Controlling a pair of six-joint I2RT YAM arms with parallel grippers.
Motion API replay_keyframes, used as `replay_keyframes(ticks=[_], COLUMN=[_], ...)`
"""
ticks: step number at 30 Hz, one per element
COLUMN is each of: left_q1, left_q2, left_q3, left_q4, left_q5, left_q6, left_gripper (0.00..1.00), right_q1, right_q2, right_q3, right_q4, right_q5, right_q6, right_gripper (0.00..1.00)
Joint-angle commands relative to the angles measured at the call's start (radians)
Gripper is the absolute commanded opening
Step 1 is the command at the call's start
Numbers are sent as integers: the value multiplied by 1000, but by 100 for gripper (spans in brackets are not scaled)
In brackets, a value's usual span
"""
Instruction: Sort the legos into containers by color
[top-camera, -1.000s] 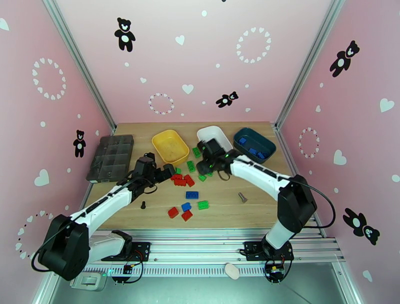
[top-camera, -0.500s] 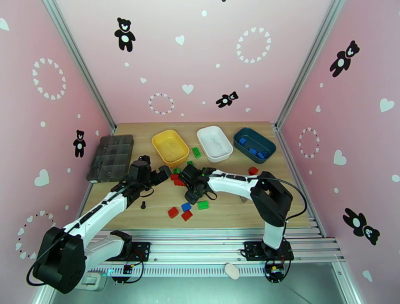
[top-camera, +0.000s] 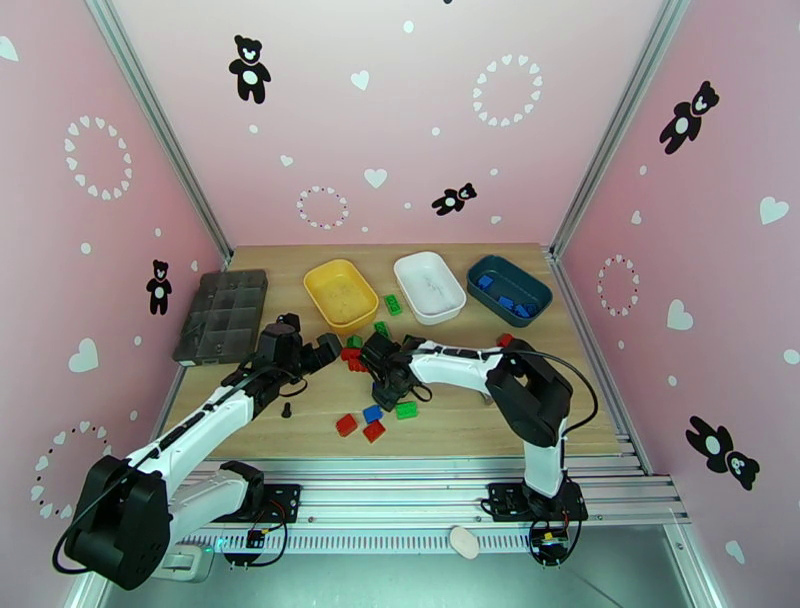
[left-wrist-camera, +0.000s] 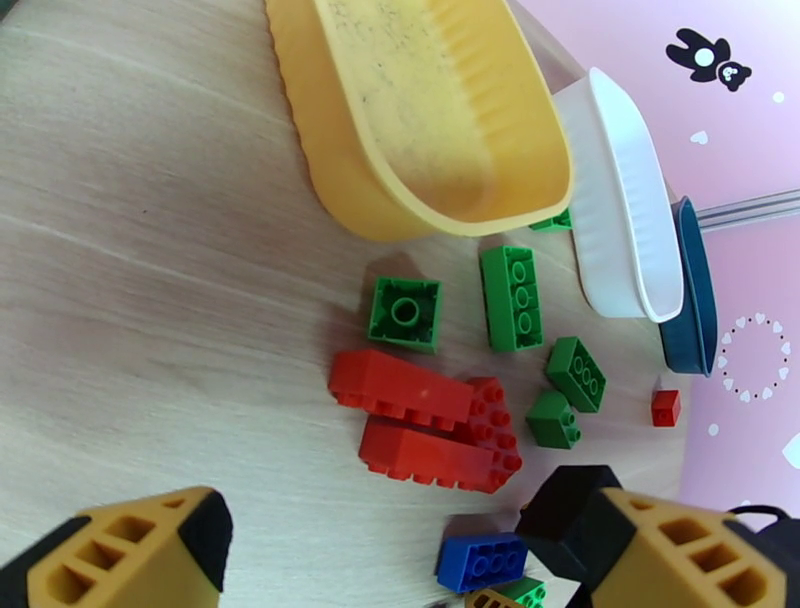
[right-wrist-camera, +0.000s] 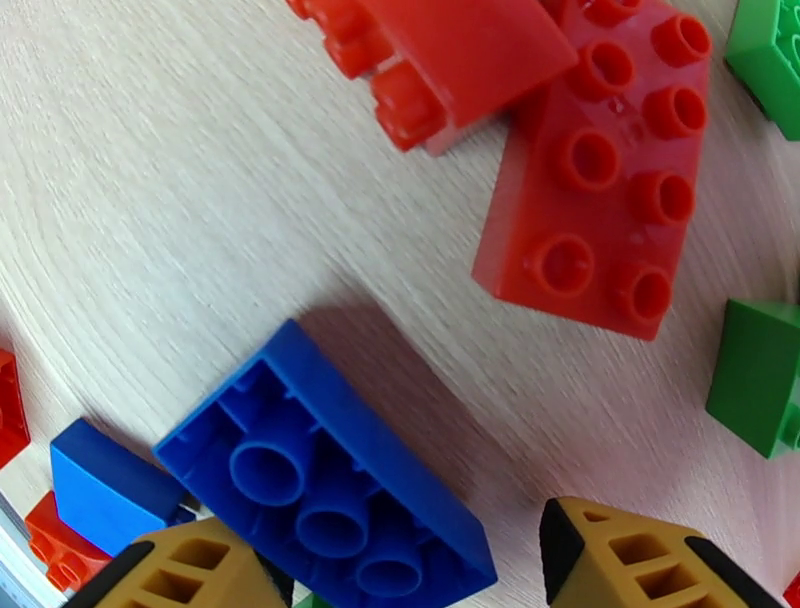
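Far right on the table (top-camera: 250, 400), the dark teal tub (top-camera: 535, 283) already has several blue bricks (top-camera: 510, 303) in it, and that's the only colour under way. The yellow tub (top-camera: 340, 292) and white tub (top-camera: 430, 285) look bare, so reds and greens are all to do. I can see a red cluster (left-wrist-camera: 425, 425) mid-table, green bricks (left-wrist-camera: 512, 297) just near of those two tubs, one small red brick (top-camera: 503, 341) off to the right, and a mixed handful (top-camera: 373, 420) of red, blue and green nearer my bases. I'd call it well under half done.

Now, my right pincer (right-wrist-camera: 390, 545) is spread and low over the table. An upside-down blue brick (right-wrist-camera: 320, 470), hollow side up, lies between its fingertips, close against one finger with a gap showing at the other, so it's not pinched yet. Next, I reckon: close on it and carry it far right to the teal tub. My left pincer (left-wrist-camera: 390, 520) hovers spread too, nothing in it, with the red cluster just ahead.
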Motion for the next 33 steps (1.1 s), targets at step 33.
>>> replay_keyframes(ticks=[33], left_q1=[-200], left_q2=[277], left_q3=[158], left_q4=[242], left_q5=[116], left_q6=[-99], left_gripper=[99], right_q1=[-302], right_q2=[-391], right_q3=[-146], right_q4=[92], right_q5=[-36], right_q6=[159], right_gripper=[29])
